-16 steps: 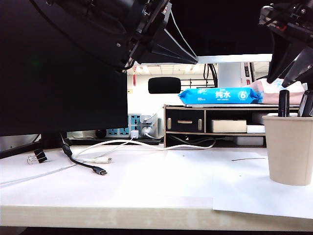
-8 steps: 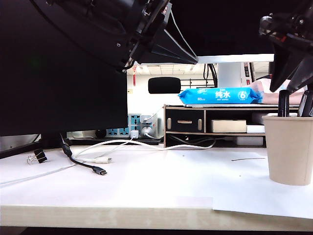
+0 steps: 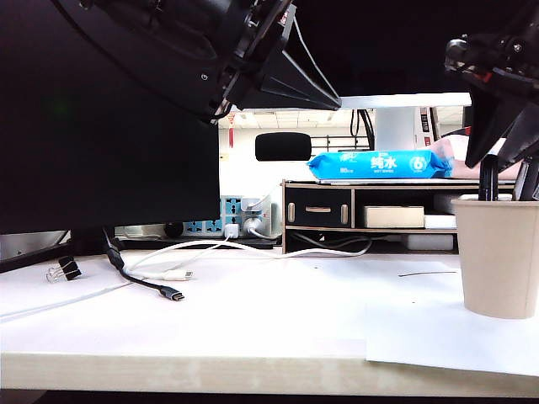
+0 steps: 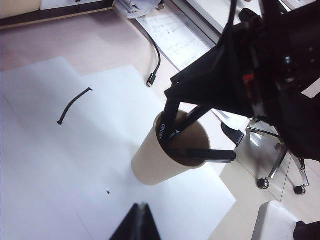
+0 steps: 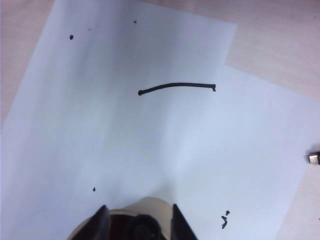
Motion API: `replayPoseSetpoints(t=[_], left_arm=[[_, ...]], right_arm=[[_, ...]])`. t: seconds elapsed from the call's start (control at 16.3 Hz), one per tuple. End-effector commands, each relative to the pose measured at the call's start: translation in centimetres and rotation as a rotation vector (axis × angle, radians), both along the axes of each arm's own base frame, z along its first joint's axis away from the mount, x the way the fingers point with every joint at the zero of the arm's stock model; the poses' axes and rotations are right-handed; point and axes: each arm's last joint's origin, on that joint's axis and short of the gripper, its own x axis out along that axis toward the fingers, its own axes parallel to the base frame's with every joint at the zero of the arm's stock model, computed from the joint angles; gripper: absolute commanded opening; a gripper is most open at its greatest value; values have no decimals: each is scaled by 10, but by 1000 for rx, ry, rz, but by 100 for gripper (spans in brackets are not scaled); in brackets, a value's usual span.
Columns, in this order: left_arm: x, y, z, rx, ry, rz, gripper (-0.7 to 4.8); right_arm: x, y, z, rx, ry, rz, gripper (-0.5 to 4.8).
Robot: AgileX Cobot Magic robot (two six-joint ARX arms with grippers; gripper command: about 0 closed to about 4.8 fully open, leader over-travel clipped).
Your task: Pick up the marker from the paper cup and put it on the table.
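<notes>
Table (image 3: 253, 337); right end effector (image 5: 137, 222) over cup (image 3: 497, 257)

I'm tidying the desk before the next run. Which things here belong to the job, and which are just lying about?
Job:
- marker
- paper cup
- table
- right gripper, open over the cup

Lying about:
- black USB cable
- white cable
- binder clip
- blue wipes pack
- shelf riser

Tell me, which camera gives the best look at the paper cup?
The left wrist view: the whole paper cup shows, open mouth and pens inside. The exterior view cuts it off at the picture's edge, seen side-on. The right wrist view catches only its rim between the right hand's open fingers.
</notes>
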Motion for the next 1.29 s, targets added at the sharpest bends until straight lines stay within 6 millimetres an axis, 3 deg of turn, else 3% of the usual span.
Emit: replayPoseSetpoints(t=[0.06,0.25,0.62,0.74,1.29], left_arm=[[1,0,5,-15,-22,-3,-5],[1,0,5,-15,-22,-3,-5],[1,0,5,-14,-25,-4,-5],[1,0,5,-14,-25,-4,-5],[1,0,5,-12,-28,-5,-5]], right_arm=[[0,0,3,-2,-14,2,156],[0,0,3,-2,-13,2,105],[0,0,3,-2,-13,2,102],[0,0,3,-2,-13,2,71],[0,0,3,2,-16,4,72]])
